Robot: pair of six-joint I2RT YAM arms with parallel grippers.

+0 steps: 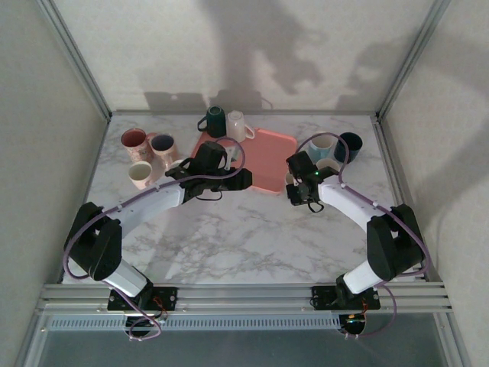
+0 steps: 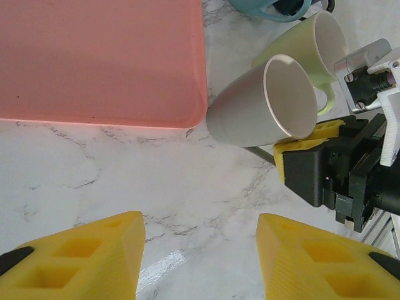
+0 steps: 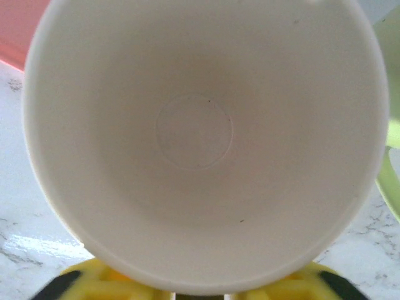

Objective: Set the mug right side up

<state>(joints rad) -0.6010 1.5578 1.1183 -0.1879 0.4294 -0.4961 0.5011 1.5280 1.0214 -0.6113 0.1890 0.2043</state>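
Observation:
The white mug (image 1: 291, 180) stands on the marble just off the right edge of the pink tray (image 1: 267, 164). In the left wrist view this mug (image 2: 262, 103) leans slightly, with its mouth turned toward the right gripper (image 2: 306, 140). One yellow finger touches the mug just below the rim. The right wrist view looks straight into the empty mug (image 3: 194, 131), and the right gripper (image 3: 222, 294) sits low under the rim with its grip hidden. The left gripper (image 2: 200, 256) hovers open over bare marble to the mug's left, holding nothing.
A pale green mug (image 2: 325, 44) stands right behind the white one, and a teal mug (image 2: 269, 7) sits further back. Three mugs (image 1: 145, 149) cluster at the far left. A dark green mug (image 1: 214, 120) and a white mug (image 1: 237, 124) sit at the tray's back edge.

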